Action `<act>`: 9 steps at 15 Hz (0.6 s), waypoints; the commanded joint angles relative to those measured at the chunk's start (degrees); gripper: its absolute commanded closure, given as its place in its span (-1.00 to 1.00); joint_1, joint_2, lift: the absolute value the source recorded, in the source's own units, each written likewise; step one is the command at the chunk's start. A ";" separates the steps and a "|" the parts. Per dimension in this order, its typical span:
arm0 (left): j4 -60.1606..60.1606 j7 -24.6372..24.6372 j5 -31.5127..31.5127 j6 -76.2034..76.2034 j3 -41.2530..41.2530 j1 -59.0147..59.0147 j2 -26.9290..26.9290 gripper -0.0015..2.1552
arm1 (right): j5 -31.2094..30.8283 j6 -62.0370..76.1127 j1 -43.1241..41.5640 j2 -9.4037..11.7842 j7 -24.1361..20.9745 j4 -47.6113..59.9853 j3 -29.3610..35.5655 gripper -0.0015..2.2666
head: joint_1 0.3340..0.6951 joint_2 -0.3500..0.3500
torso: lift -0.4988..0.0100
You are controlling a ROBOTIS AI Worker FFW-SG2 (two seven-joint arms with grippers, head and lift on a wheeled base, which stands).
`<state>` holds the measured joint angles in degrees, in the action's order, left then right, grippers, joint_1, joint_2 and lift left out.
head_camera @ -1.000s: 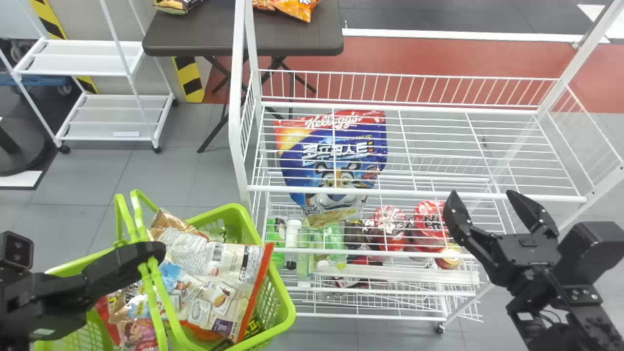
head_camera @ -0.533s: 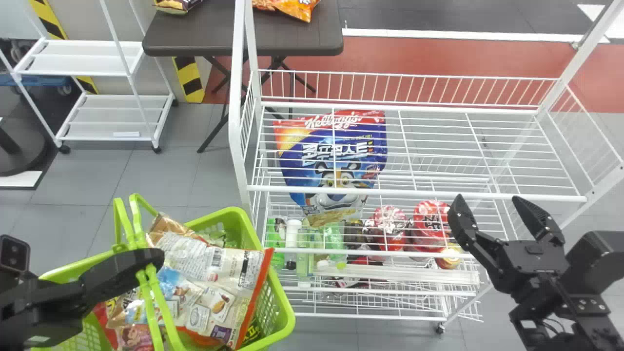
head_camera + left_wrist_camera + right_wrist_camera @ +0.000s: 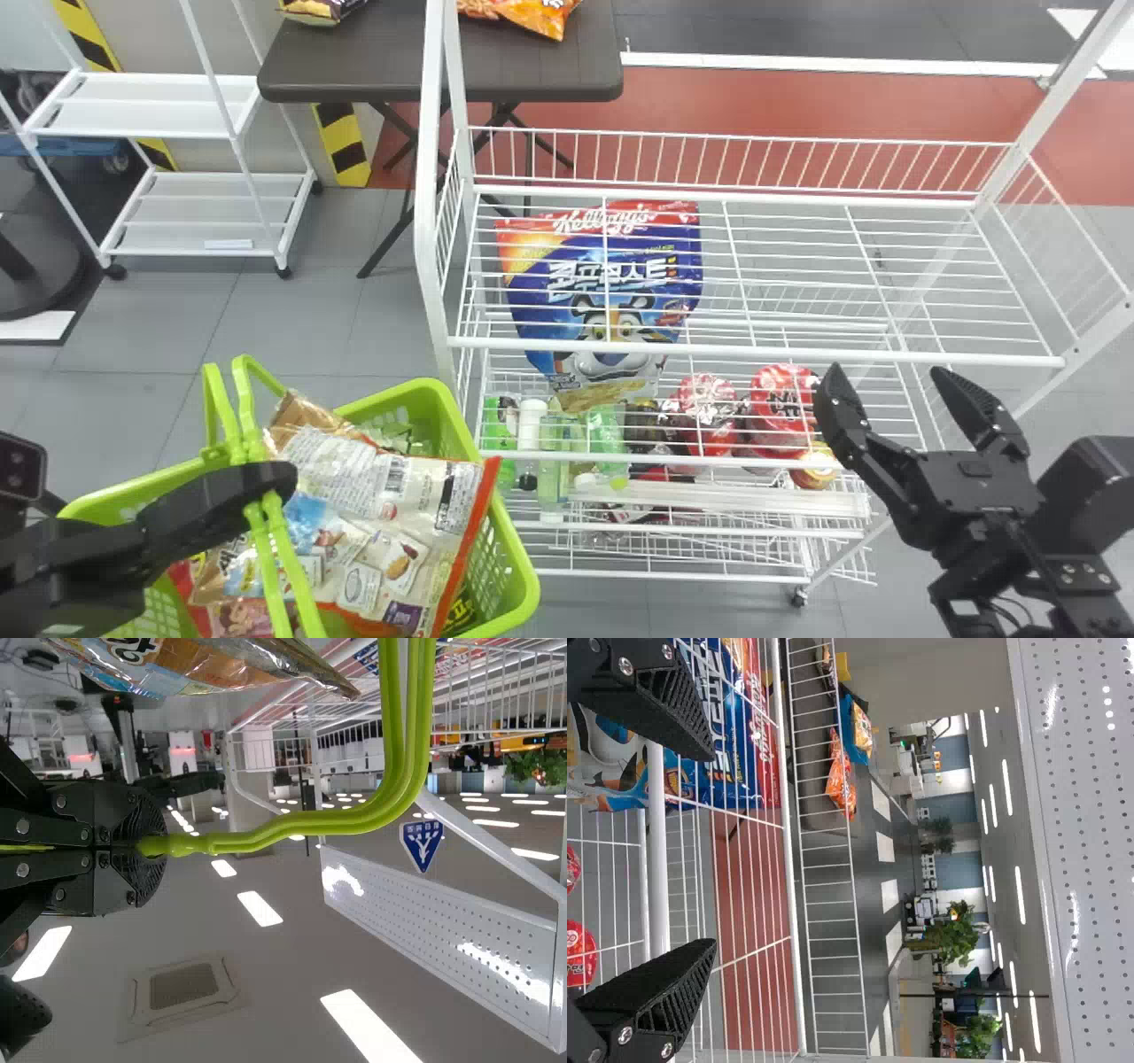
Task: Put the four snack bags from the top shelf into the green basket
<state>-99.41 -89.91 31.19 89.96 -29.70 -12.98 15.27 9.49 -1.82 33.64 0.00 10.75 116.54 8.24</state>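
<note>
My left gripper (image 3: 275, 487) is at the lower left in the head view, shut on the handles of the green basket (image 3: 523, 567). In the left wrist view my left gripper (image 3: 146, 847) clamps the green handles (image 3: 306, 822). Several snack bags lie in the basket, the uppermost a clear-fronted snack bag with an orange edge (image 3: 390, 505). At the right, my right gripper (image 3: 890, 381) stands open and holds nothing, by the front edge of the rack's top shelf (image 3: 762, 354). In the right wrist view my right gripper (image 3: 709, 850) has its two black fingers apart.
A blue cereal bag (image 3: 611, 266) shows through the top shelf's wires. Bottles (image 3: 532, 434) and red packs (image 3: 780, 403) are lower in the rack. A dark table (image 3: 381, 66) with snack bags stands behind, a white cart (image 3: 204, 159) at the far left.
The right gripper has shifted slightly right and down, staying open. The left gripper, still on the handles, has moved a little down and left, and the basket handles have shifted with it.
</note>
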 commanded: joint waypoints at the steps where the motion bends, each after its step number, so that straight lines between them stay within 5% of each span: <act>1: 0.09 -0.66 -0.16 0.07 -0.01 -0.03 -0.24 0.99 | 0.44 0.63 0.11 -0.05 -0.38 -0.53 0.20 -0.93 | 1.00 -0.10 | 0.96; 9: 1.15 -0.66 -1.13 0.07 -0.45 0.06 -0.60 0.99 | 1.50 5.73 -1.29 -0.05 -0.73 -3.87 0.82 -0.93 | 1.00 -0.17 | 0.96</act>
<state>-98.37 -89.91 30.09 89.96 -30.08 -13.14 14.61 10.94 3.83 32.91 0.00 10.02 113.09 8.96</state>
